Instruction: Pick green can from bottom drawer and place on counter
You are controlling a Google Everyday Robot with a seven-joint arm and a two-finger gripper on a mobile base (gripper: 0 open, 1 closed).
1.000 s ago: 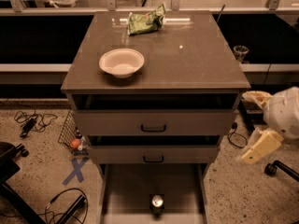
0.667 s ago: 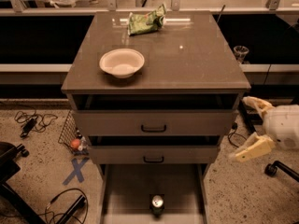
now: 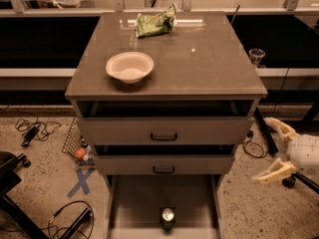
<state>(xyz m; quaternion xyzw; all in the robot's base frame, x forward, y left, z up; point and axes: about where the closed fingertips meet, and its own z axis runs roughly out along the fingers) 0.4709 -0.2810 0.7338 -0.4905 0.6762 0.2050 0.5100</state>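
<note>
The green can (image 3: 168, 218) stands upright in the open bottom drawer (image 3: 134, 203), near its front middle, silver top showing. The counter (image 3: 199, 63) is the broad grey-brown top of the cabinet. My gripper (image 3: 274, 148) is at the right of the cabinet, level with the two upper drawers, well away from the can. Its two cream fingers (image 3: 273, 172) are spread apart and hold nothing.
A white bowl (image 3: 129, 67) sits on the counter's front left, a green foil snack bag (image 3: 156, 23) at its back. Two upper drawers (image 3: 164, 132) with black handles stand slightly open. Cables (image 3: 35, 129), a wire basket (image 3: 78, 142) and blue tape (image 3: 80, 181) lie left on the floor.
My gripper has moved down and slightly right beside the cabinet, its fingers staying spread. The can, bowl and bag have not moved.
</note>
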